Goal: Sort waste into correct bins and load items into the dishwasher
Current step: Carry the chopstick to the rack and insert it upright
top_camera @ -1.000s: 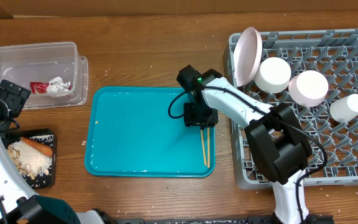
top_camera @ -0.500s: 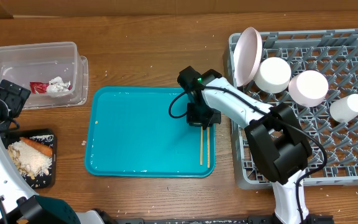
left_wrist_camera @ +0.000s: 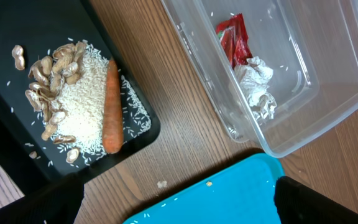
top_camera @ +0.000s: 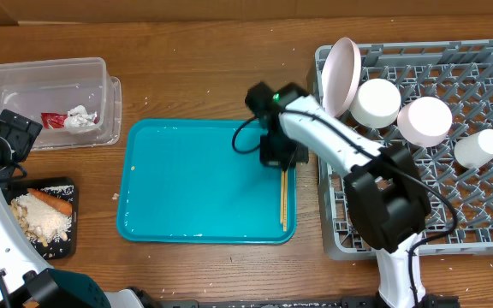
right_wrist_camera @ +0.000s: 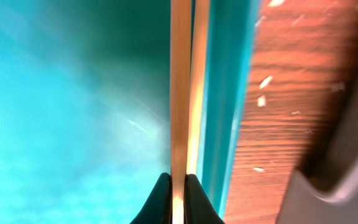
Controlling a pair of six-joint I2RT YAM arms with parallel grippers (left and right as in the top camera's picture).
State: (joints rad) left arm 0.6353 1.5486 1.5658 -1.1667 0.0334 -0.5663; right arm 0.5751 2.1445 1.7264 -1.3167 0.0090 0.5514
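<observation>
The brown wooden worktop (top_camera: 204, 77) fills the overhead frame and carries four things. A clear tub (top_camera: 24, 94) sits at the upper left. A black tray (top_camera: 67, 248) lies below it at the lower left edge, apart from the tub. A teal tray (top_camera: 195, 188) rests flat in the centre. A grey dish rack (top_camera: 486, 214) covers the right side, just beside the teal tray. Pale crumbs (top_camera: 115, 197) dot the bare wood between the black tray and the teal tray.

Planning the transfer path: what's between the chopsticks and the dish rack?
Overhead: the teal tray rim and a strip of wooden table separate chopsticks from dish rack.
</observation>
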